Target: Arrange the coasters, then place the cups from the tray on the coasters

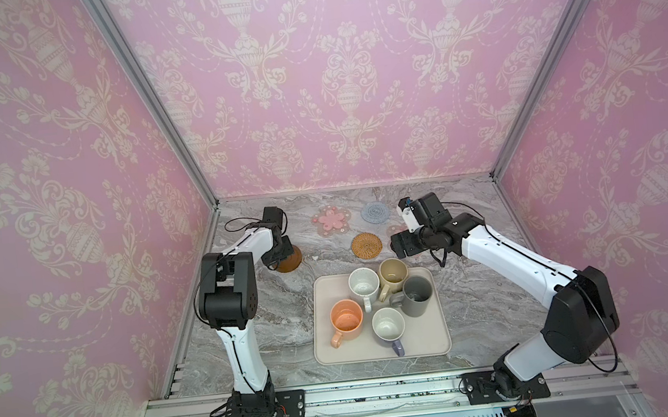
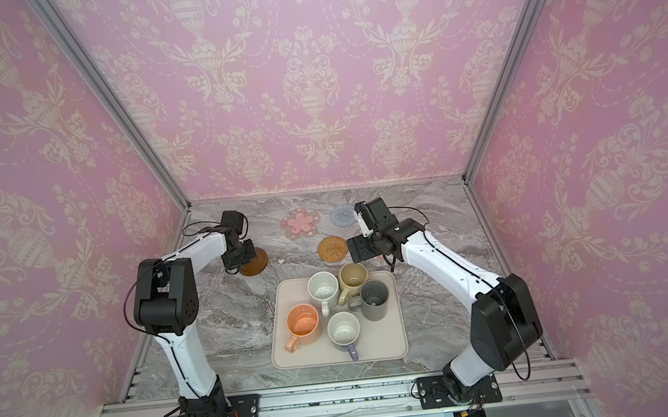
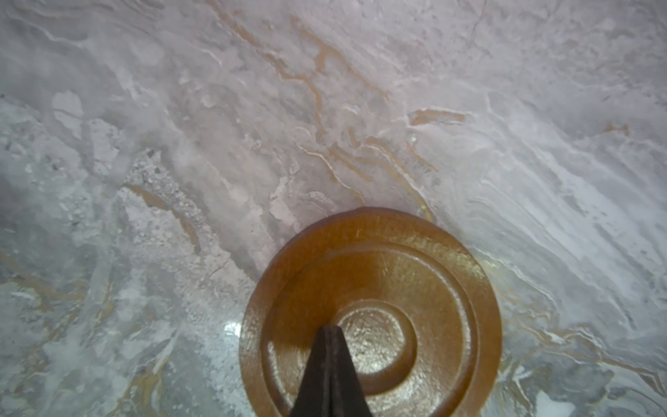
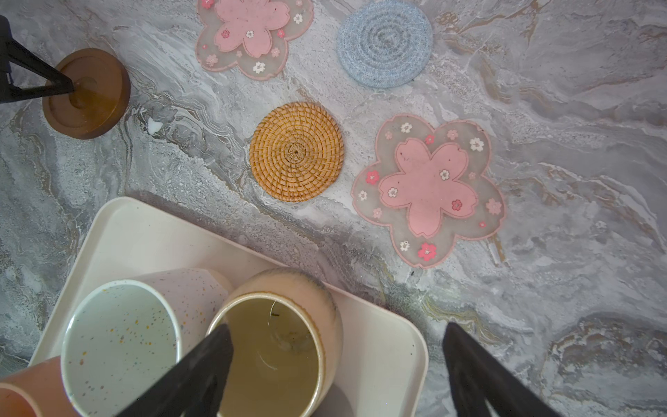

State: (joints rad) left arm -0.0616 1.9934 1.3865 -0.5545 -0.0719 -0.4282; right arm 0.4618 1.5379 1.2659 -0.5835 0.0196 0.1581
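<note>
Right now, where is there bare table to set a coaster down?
Bare marble table lies between the left arm and the tray, and again right of the tray toward the right arm. The tray's near right corner is bare too. Crowded: the cups bunched on the tray, and the strip behind it, where the rattan coaster sits close.

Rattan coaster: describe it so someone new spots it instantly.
Find the cream tray on the marble table. Just past its far edge lies the rattan coaster. It alone is golden woven wicker; neighbours are pink flower coasters, a blue crocheted coaster, a brown coaster.
</note>
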